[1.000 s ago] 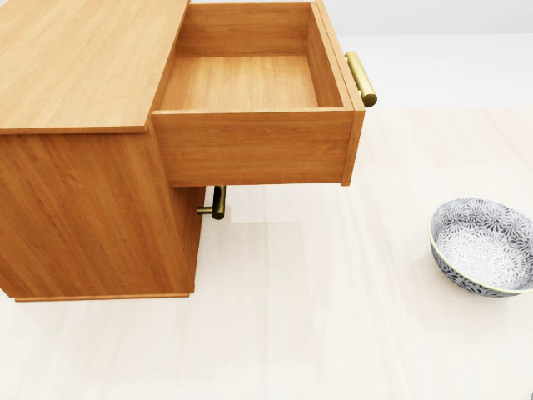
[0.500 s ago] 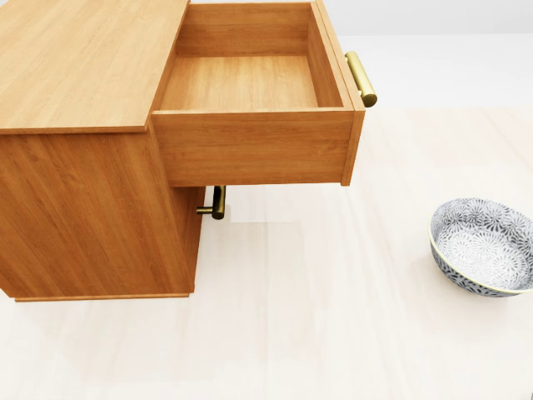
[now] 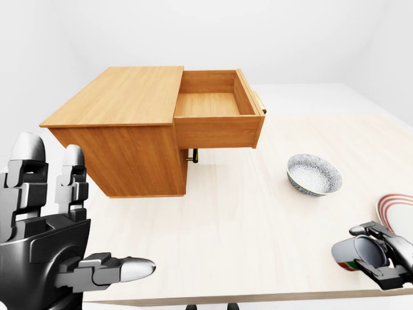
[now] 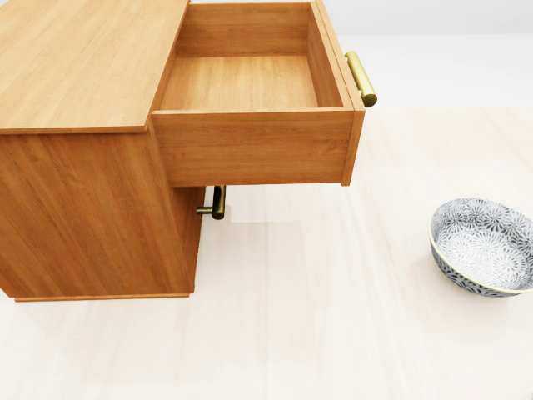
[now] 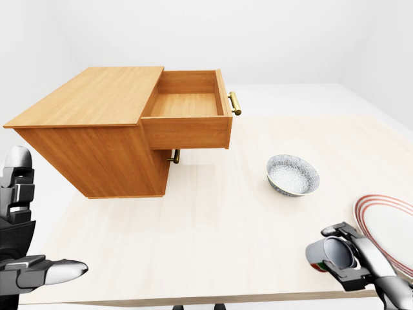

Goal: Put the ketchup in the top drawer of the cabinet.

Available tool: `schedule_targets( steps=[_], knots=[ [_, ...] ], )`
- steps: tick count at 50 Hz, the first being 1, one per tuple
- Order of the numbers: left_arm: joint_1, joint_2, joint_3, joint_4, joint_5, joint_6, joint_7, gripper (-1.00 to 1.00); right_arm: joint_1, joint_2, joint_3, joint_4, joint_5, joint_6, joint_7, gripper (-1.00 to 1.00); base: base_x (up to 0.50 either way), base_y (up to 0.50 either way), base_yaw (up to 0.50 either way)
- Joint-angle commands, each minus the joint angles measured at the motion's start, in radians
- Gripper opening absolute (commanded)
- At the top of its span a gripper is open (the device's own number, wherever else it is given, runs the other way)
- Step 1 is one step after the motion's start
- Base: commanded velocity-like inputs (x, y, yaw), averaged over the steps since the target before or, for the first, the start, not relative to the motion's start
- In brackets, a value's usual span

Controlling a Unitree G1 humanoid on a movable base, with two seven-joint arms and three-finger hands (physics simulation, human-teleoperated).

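The ketchup (image 5: 321, 257) lay near the counter's (image 3: 245, 219) lower right corner in both eye views, with the fingers of the right hand (image 5: 352, 261) closed round it. It showed as a short grey cylinder with a band of red, white and green at its left end. Its long axis ran roughly level and toward the cameras, so that its round dark end face pointed at the viewer and slightly right. How much of the bottle extended behind the fingers could not be told.

The left hand (image 3: 48, 242) stood at the lower left corner of the left-eye view, off the counter's left edge, its fingers spread and upright with the thumb jutting rightward, holding nothing.

The cabinet (image 4: 83, 167) sat at the counter's far left corner. Its top drawer (image 4: 250, 83) was pulled fully out to the right, its brass handle (image 4: 361, 78) on the right face. A patterned bowl (image 3: 314, 174) rested toward the counter's right edge, well apart from the cabinet. A red-rimmed plate (image 5: 390, 229) lay at the right edge, just beside the right hand.
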Motion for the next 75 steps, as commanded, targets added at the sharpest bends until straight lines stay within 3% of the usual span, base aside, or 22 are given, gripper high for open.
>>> schedule_targets(
  steps=[1, 14, 22, 30, 38, 42, 45, 47, 54, 58, 63, 65, 75],
  knots=[
    [0.002, -0.008, -0.008, 0.0, 0.015, 0.0, -0.006, 1.0, 0.009, 0.03, 0.004, -0.004, -0.019, 0.0, 0.0, -1.0, 0.0, 0.0, 0.0],
    [-0.007, -0.003, 0.015, 0.0, -0.005, 0.0, -0.004, 1.0, -0.004, 0.081, 0.006, -0.25, -0.053, 0.0, 0.0, -1.0, 0.0, 0.0, 0.0],
    [0.004, 0.014, 0.004, 0.0, -0.016, 0.0, 0.014, 1.0, -0.056, 0.114, 0.028, -0.661, -0.141, 0.0, 0.0, -1.0, 0.0, 0.0, 0.0],
    [0.002, 0.025, 0.011, 0.0, -0.033, 0.0, 0.024, 1.0, -0.124, 0.102, 0.084, -0.89, -0.237, 0.0, 0.0, -1.0, 0.0, 0.0, 0.0],
    [0.009, 0.019, -0.002, 0.0, -0.019, 0.0, 0.02, 1.0, -0.15, 0.133, 0.121, -1.165, -0.299, 0.0, 0.0, -1.0, 0.0, 0.0, 0.0],
    [0.012, 0.018, -0.002, 0.0, -0.02, 0.0, 0.018, 1.0, -0.344, 0.204, 0.064, -1.173, -0.431, 0.0, 0.0, -1.0, 0.0, 0.0, 0.0],
    [0.011, 0.019, 0.0, 0.0, -0.021, 0.0, 0.018, 1.0, -0.395, 0.222, 0.086, -1.172, -0.449, 0.0, 0.0, -1.0, 0.0, 0.0, 0.0],
    [0.013, 0.019, 0.0, 0.0, -0.022, 0.0, 0.018, 1.0, -0.426, 0.239, 0.115, -1.172, -0.468, 0.0, 0.0, -1.0, 0.0, 0.0, 0.0],
    [0.014, 0.027, 0.007, 0.0, -0.035, 0.0, 0.022, 1.0, -0.544, 0.32, 0.335, -1.171, -0.642, 0.0, 0.0, -1.0, 0.0, 0.0, 0.0],
    [0.015, 0.031, 0.006, 0.0, -0.039, 0.0, 0.028, 1.0, -0.576, 0.363, 0.395, -1.171, -0.705, 0.0, 0.0, -1.0, 0.0, 0.0, 0.0],
    [0.022, 0.045, 0.001, 0.0, -0.049, 0.0, 0.04, 1.0, -0.581, 0.432, 0.385, -1.172, -0.701, 0.0, 0.0, -1.0, 0.0, 0.0, 0.0],
    [0.024, 0.044, -0.002, 0.0, -0.046, 0.0, 0.04, 1.0, -0.567, 0.498, 0.353, -1.173, -0.689, 0.0, 0.0, -1.0, 0.0, 0.0, 0.0],
    [0.025, 0.044, -0.002, 0.0, -0.046, 0.0, 0.04, 1.0, -0.565, 0.508, 0.345, -1.173, -0.685, 0.0, 0.0, -1.0, 0.0, 0.0, 0.0]
  ],
)
